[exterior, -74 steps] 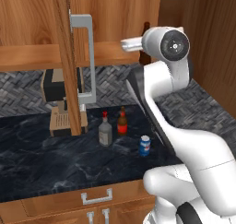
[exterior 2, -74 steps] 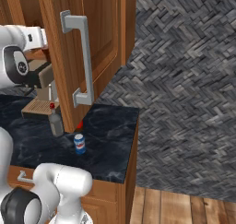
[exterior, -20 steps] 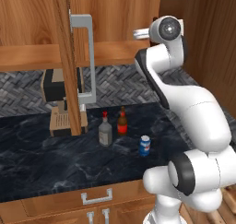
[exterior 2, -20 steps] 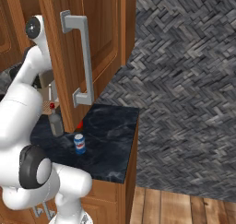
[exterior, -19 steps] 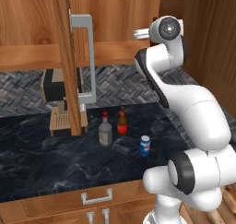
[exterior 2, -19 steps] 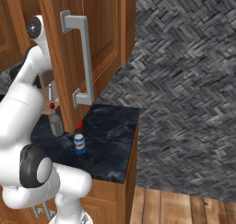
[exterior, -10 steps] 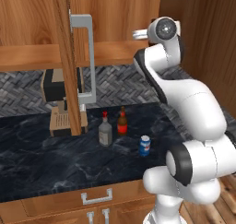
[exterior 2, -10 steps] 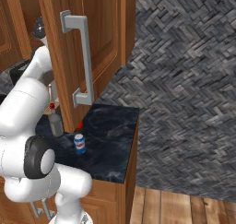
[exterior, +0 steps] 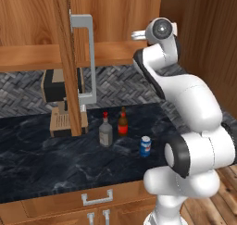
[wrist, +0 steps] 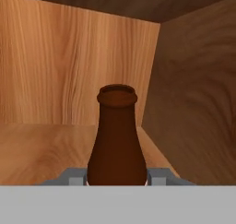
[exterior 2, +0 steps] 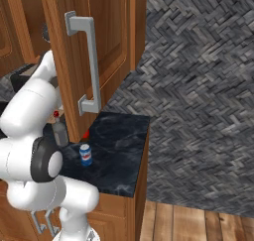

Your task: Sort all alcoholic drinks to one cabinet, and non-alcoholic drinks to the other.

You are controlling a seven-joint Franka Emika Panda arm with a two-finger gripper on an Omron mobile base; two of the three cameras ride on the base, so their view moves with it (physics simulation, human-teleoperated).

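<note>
- Cola bottle (wrist: 116,140) stands upright inside the cabinet (wrist: 55,75), pinched in my tool (wrist: 116,178).
- Placing step: next I should lower it onto the shelf (wrist: 41,149), then release.

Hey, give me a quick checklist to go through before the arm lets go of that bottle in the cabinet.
1. Dark bottle sits between the jaws: ok.
2. Bottle stands upright against the shelf: ok.
3. Bottle is well inside the cabinet, near its right wall: ok.
4. Bottle's base rests on the shelf: cannot tell, the base is hidden.
5. Liquor bottle, beer bottle and can stand upright on the counter: ok.
</note>
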